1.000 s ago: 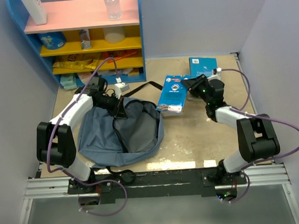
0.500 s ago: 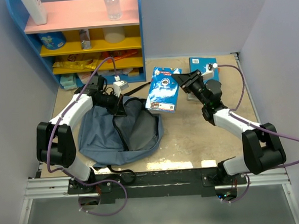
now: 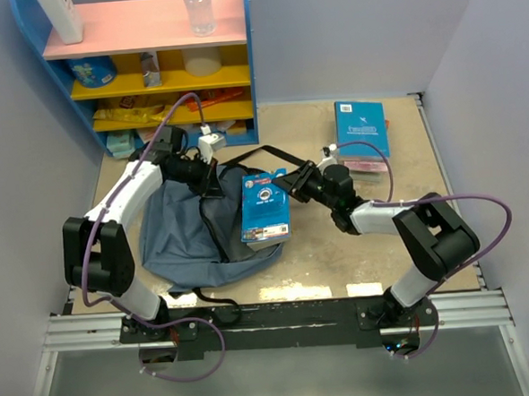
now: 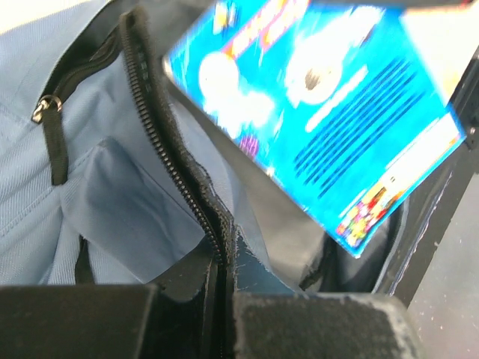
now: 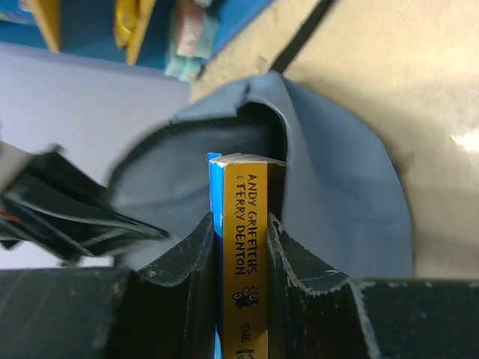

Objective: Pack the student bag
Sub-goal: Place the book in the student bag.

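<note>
The slate-blue student bag [image 3: 191, 247] lies open at the left of the table, its grey lining showing. My left gripper [image 3: 211, 181] is shut on the bag's zipper edge [image 4: 161, 142] at the far rim and holds the mouth up. My right gripper [image 3: 288, 184] is shut on a blue book [image 3: 265, 211] with a yellow spine [image 5: 251, 224]. It holds the book tilted over the bag's opening [image 5: 187, 179], lower end still above the mouth. The left wrist view shows the book's cover [image 4: 329, 127] above the lining.
A second blue book [image 3: 361, 129] lies at the back right on a pinkish item. A blue shelf unit [image 3: 149, 70] with a bottle [image 3: 197, 9] and snacks stands at the back left. A black strap [image 3: 262, 151] runs from the bag across the table.
My right arm has swung the blue book left from the table's back middle to over the bag's opening. My left gripper has kept its hold on the bag's edge.
</note>
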Robot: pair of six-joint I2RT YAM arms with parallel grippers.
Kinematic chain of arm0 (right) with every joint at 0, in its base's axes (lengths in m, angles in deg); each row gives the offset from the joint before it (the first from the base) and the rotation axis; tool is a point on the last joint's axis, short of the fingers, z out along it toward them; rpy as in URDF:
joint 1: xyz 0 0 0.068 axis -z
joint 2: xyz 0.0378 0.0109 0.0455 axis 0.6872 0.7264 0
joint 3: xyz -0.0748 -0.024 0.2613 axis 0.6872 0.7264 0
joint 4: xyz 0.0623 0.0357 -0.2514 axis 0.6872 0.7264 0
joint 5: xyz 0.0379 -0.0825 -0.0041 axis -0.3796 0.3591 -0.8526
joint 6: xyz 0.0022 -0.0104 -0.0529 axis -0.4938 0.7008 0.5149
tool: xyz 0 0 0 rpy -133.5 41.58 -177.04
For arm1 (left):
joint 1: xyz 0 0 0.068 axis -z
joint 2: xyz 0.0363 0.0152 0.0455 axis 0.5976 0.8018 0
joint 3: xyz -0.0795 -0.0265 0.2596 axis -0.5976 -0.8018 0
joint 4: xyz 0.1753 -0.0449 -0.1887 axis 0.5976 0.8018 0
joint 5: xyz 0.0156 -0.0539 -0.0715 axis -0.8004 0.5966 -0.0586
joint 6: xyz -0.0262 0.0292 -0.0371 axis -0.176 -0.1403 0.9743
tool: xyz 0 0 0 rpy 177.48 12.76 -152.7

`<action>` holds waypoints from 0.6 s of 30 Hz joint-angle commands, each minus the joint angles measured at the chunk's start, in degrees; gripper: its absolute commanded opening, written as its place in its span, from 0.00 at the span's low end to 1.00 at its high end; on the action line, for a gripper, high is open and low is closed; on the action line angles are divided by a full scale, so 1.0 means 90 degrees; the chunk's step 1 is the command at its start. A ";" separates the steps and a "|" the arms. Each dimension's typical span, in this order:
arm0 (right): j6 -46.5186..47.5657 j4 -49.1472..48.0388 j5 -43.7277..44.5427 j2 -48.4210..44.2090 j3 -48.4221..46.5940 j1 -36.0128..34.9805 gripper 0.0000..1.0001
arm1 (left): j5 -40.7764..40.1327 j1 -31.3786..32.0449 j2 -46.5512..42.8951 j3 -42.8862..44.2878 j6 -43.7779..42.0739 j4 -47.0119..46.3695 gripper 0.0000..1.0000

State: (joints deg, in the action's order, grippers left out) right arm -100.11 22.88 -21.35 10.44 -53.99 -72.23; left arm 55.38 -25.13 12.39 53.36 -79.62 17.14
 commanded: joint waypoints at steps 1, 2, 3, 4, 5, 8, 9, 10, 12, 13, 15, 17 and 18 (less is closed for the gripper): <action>0.0406 0.0368 0.0143 -0.0254 -0.0276 -0.0128 0.00 | 0.0224 -0.0065 -0.0186 0.0755 0.0172 -0.0002 0.00; 0.0525 0.0605 0.0279 -0.0255 -0.0470 -0.0215 0.00 | 0.0331 -0.0065 -0.0215 0.0968 0.0192 0.0115 0.00; 0.0642 0.0801 0.0328 -0.0226 -0.0569 -0.0264 0.00 | 0.0390 -0.0065 -0.0245 0.1058 0.0221 0.0164 0.00; 0.0846 0.1189 0.0387 -0.0187 -0.0686 -0.0303 0.00 | 0.0468 -0.0056 -0.0293 0.1145 0.0308 0.0242 0.00; 0.0945 0.1377 0.0571 -0.0119 -0.0919 -0.0439 0.00 | 0.0613 -0.0055 -0.0323 0.1291 0.0367 0.0272 0.00; 0.1267 0.1973 0.0933 0.0067 -0.1359 -0.0693 0.00 | 0.0868 0.0042 -0.0401 0.1478 0.0485 0.0448 0.00; 0.1287 0.2052 0.0954 0.0135 -0.1457 -0.0743 0.04 | 0.0888 0.0158 -0.0440 0.1498 0.0485 0.0496 0.00; 0.1346 0.2130 0.0935 0.0213 -0.1555 -0.0782 0.13 | 0.0888 0.0217 -0.0460 0.1498 0.0475 0.0536 0.00; 0.1385 0.2296 0.0847 0.0418 -0.1809 -0.0889 0.37 | 0.0879 0.0325 -0.0489 0.1488 0.0446 0.0536 0.00; 0.1443 0.2480 0.0846 0.0458 -0.1849 -0.0919 0.43 | 0.0869 0.0335 -0.0479 0.1488 0.0456 0.0526 0.00; 0.1483 0.2599 0.0876 0.0458 -0.1801 -0.0997 0.54 | 0.0849 0.0345 -0.0431 0.1498 0.0436 0.0546 0.00; 0.1551 0.2716 0.0866 0.0419 -0.1655 -0.1065 0.57 | 0.0839 0.0335 -0.0401 0.1479 0.0378 0.0565 0.00; 0.1590 0.2794 0.0876 0.0390 -0.1615 -0.1085 0.58 | 0.0830 0.0345 -0.0382 0.1469 0.0368 0.0565 0.00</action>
State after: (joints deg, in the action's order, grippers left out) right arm -88.07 44.34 -14.26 15.14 -68.68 -81.02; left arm 60.32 -22.04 10.27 64.22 -76.67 22.21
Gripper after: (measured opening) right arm 0.558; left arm 0.050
